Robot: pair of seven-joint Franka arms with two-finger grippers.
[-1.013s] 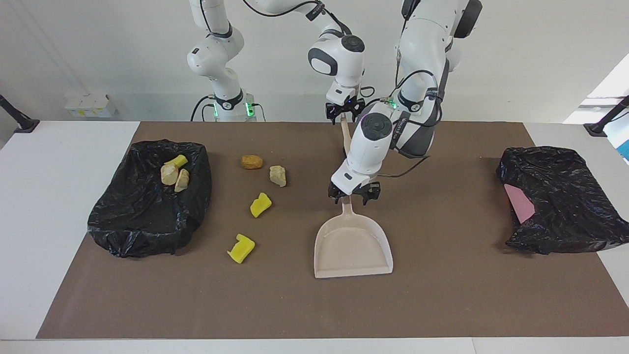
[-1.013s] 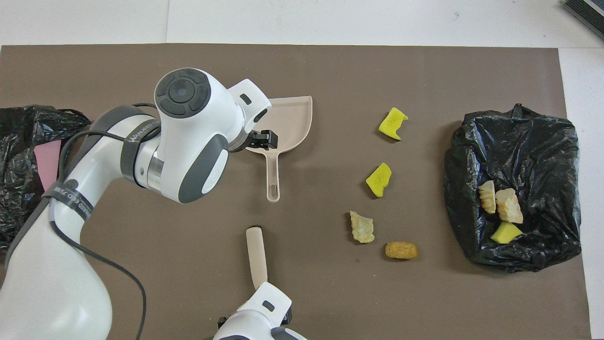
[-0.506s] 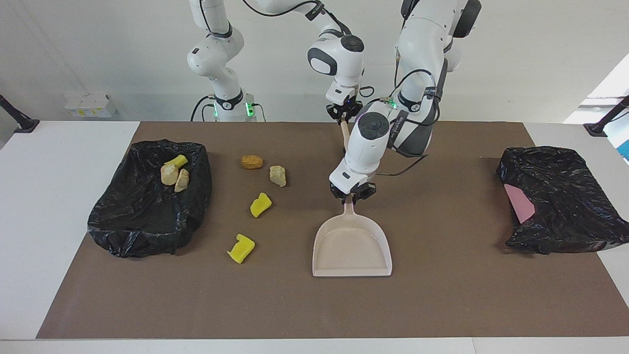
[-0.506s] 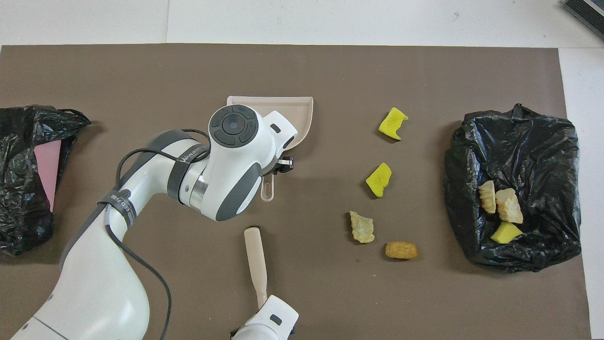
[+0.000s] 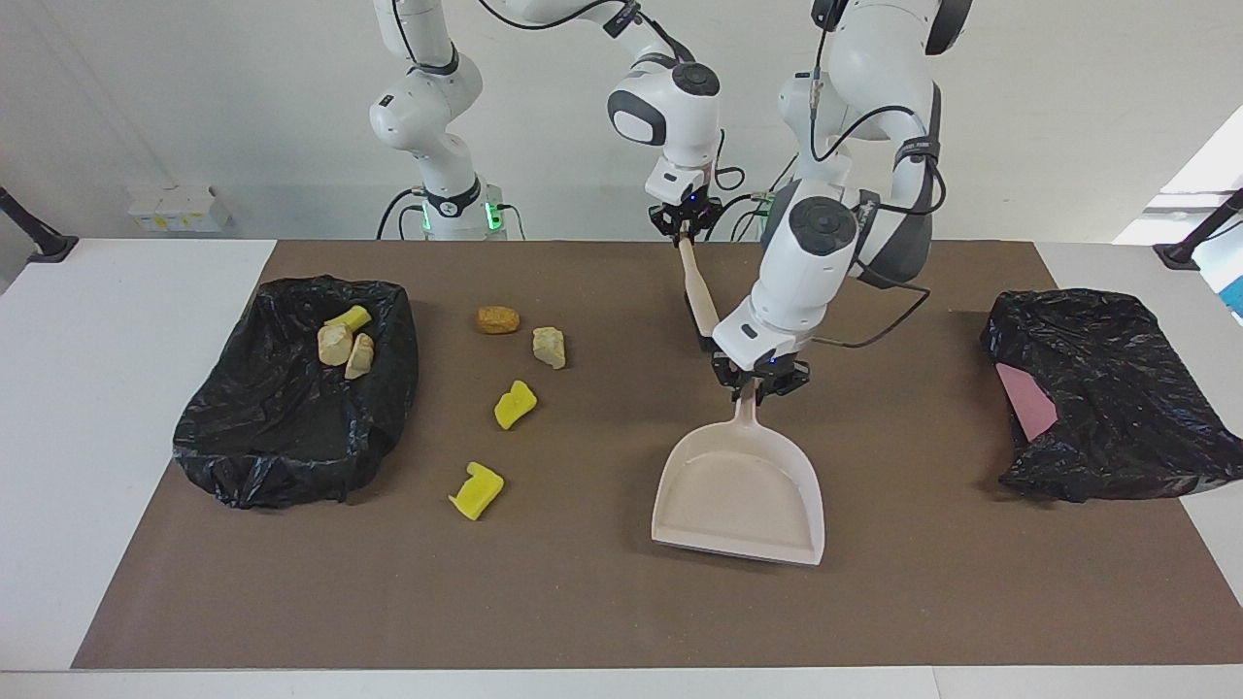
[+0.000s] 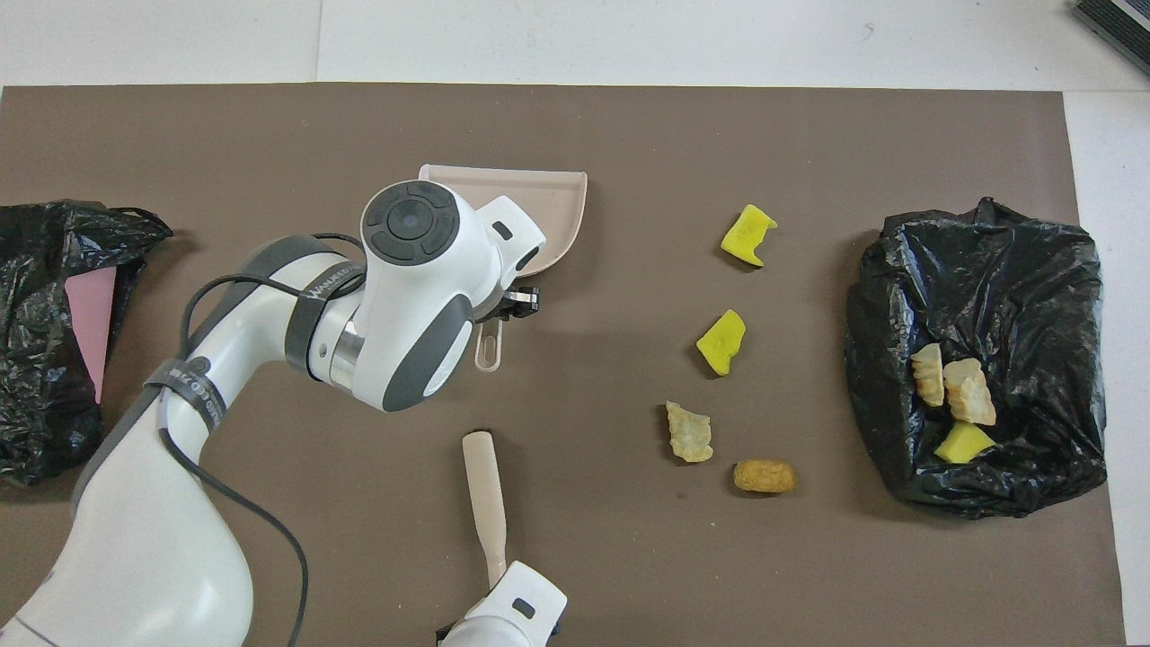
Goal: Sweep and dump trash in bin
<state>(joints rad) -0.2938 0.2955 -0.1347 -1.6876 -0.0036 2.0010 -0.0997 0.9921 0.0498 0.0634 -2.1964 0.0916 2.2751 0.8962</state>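
Seen from the overhead view, with the robots' edge at 6 o'clock.

Right gripper (image 5: 686,231) at the 6 o'clock edge of the brown mat (image 6: 629,575), jaws pinched on the brush handle (image 5: 698,288), which slants up toward 12.

Loose trash on the mat, toward 3 o'clock of the brush: orange-brown lump (image 6: 765,476) nearest the robots, tan lump (image 6: 690,432) just beside it, then a yellow piece (image 6: 721,342), then another yellow piece (image 6: 747,235) farthest out.

At the right arm's end of the bench, the bin (image 6: 1033,288), lined with a black bag, holds three pieces (image 6: 952,404): two tan, one yellow.

Left gripper (image 5: 759,382) near mid-mat, jaws pressed onto the dustpan's (image 5: 743,490) handle. Pan mouth points to 12, away from the robots.

At 9 o'clock, a second black bag (image 6: 45,386) with a pink patch showing.
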